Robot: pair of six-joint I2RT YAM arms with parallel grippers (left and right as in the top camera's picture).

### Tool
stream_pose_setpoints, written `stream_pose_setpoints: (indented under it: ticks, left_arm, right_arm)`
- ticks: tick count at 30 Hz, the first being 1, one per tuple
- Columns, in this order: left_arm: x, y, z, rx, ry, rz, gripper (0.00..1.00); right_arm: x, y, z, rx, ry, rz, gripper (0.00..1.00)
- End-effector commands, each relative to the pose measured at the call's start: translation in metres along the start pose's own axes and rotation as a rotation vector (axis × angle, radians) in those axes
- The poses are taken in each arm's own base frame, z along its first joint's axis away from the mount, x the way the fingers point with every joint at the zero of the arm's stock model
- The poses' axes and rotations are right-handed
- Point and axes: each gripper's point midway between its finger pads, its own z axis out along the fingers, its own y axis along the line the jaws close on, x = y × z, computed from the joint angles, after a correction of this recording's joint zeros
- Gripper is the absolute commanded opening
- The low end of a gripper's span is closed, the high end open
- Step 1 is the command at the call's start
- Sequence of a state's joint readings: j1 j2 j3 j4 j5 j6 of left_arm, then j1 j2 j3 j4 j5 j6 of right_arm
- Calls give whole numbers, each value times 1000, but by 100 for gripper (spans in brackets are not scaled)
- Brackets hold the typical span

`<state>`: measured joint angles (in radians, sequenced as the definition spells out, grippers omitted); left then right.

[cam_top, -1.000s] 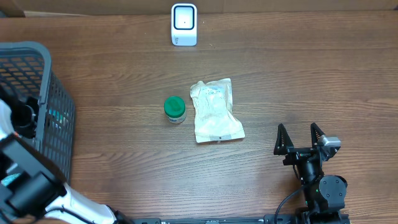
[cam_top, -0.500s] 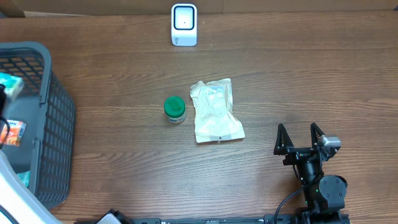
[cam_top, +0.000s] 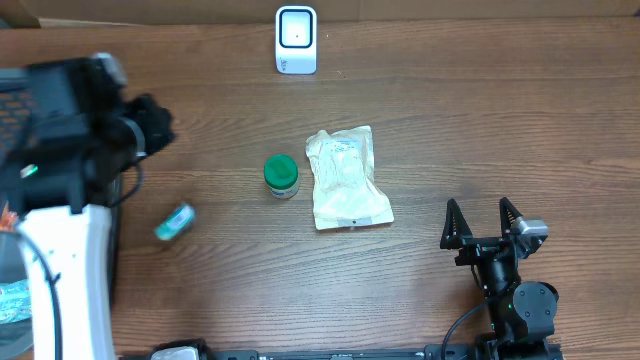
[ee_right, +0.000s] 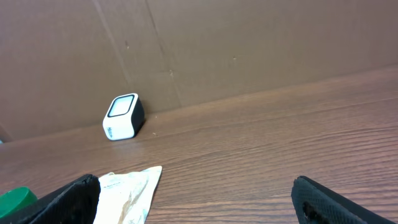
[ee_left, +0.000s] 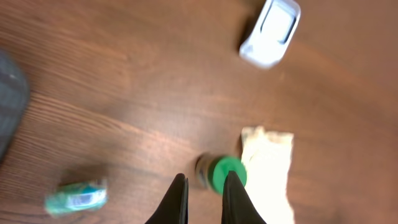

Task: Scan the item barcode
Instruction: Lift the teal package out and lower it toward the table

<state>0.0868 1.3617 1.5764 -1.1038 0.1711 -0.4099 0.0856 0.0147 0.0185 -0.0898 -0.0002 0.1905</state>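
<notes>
Overhead: newly landed on tabletop (cam_top: 450, 120), teal item (cam_top: 175, 222), lying in front of left end effector (ee_left: 205, 178) and apart from it. Closed there, holding nothing. Right end effector (cam_top: 484, 222) wide open. Probably needs regrasping before reaching scanner (cam_top: 296, 40).

A brown wood-grain bench (cam_top: 450, 120) runs back to a plain cardboard wall (ee_right: 249, 37). Near the middle, 1 small jar with a green lid (cam_top: 281, 175) stands upright. A flat, crinkled white pouch (cam_top: 345, 180) lies just beside it. A dark basket (ee_left: 7, 87) sits at the left edge, mostly hidden.
</notes>
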Motion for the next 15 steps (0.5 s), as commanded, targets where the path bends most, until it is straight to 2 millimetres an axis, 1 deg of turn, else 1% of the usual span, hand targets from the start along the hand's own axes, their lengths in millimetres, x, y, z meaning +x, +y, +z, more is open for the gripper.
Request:
stream_pose_setpoints:
  ticks: [1,4,5,8,9,10,11,12,13,15]
  left_arm:
    - [15,-4,32,-75,70,111,5]
    - [21,-12,48,-69,104,135,5]
    - [21,-13,48,-69,103,134,7]
    - [19,-14,45,-63,94,131,17]
    - [18,-14,44,-62,92,131,29]
    - [18,-15,42,-61,90,131,47]
    - [18,-14,41,-62,91,131,56]
    - [20,-14,41,-65,97,130,72]
    - [23,-12,41,-70,110,129,79]
    - [32,-5,42,-102,152,126,81]
  right_arm:
    - [1,0,0,-5,-7,4,100]
    - [1,0,0,-5,-7,4,100]
    - [1,0,0,-5,-7,4,100]
    - [1,0,0,-5,-7,4,100]
    - [1,0,0,-5,-7,4,100]
    - [1,0,0,-5,-7,4,100]
    - [1,0,0,-5,-7,4,100]
    - [1,0,0,-5,-7,4,100]
    - [1,0,0,-5,-7,4,100]
    - [1,0,0,-5,-7,4,100]
